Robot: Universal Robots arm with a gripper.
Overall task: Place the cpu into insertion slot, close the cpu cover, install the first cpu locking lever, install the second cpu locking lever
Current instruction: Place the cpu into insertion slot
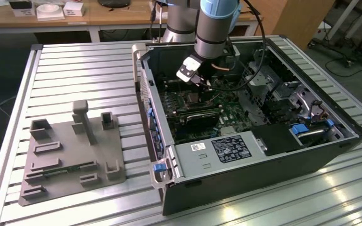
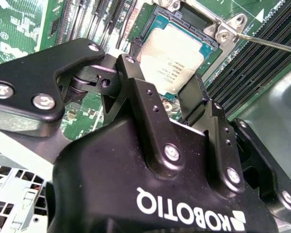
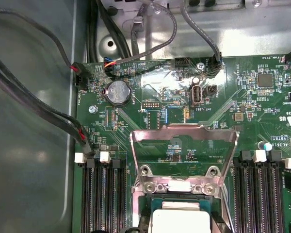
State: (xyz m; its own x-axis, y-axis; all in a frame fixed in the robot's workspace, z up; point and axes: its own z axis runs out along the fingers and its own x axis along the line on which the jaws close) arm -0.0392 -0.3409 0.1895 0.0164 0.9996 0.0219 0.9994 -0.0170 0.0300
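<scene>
Inside the computer case (image 1: 250, 179) the arm (image 1: 212, 28) angles down, pincer (image 2: 163, 74) astride the cpu (image 2: 177, 48), grip unclear

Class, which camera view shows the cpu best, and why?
The second wrist view: the cpu shows most of its silvery top behind the tool. The first wrist view catches just a strip of it; in the exterior view it is too small to tell.

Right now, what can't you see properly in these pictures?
1. cpu: in the second wrist view the pincer covers one corner; in the first wrist view the picture edge cuts it off.
2. insertion slot: in the exterior view, too small and dark beneath the pincer to make out.
3. thin metal rod: in the second wrist view, the picture edge cuts off one end.
</scene>
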